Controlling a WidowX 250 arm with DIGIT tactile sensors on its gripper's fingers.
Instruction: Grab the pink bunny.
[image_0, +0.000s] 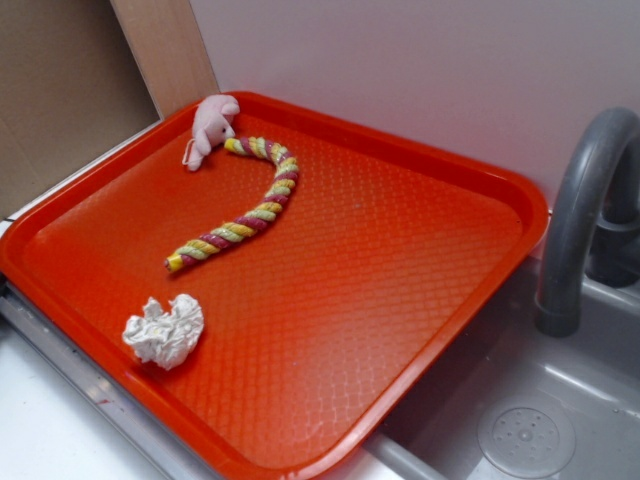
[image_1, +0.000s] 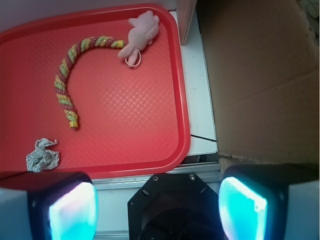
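The pink bunny (image_0: 210, 125) lies in the far left corner of the red tray (image_0: 400, 330). In the wrist view the pink bunny (image_1: 139, 32) lies near the tray's top right corner, touching the end of the rope. My gripper (image_1: 158, 205) shows only in the wrist view. Its jaws stand wide apart with nothing between them. It hangs over the white ledge outside the near edge of the tray (image_1: 150, 135), well short of the bunny. The gripper is not in the exterior view.
A yellow-and-maroon twisted rope (image_0: 245, 215) curves across the tray. A crumpled white paper ball (image_0: 163, 332) lies near the tray's front left. A grey sink with a faucet (image_0: 580, 220) is at the right. Brown cardboard (image_1: 260, 75) stands beside the tray.
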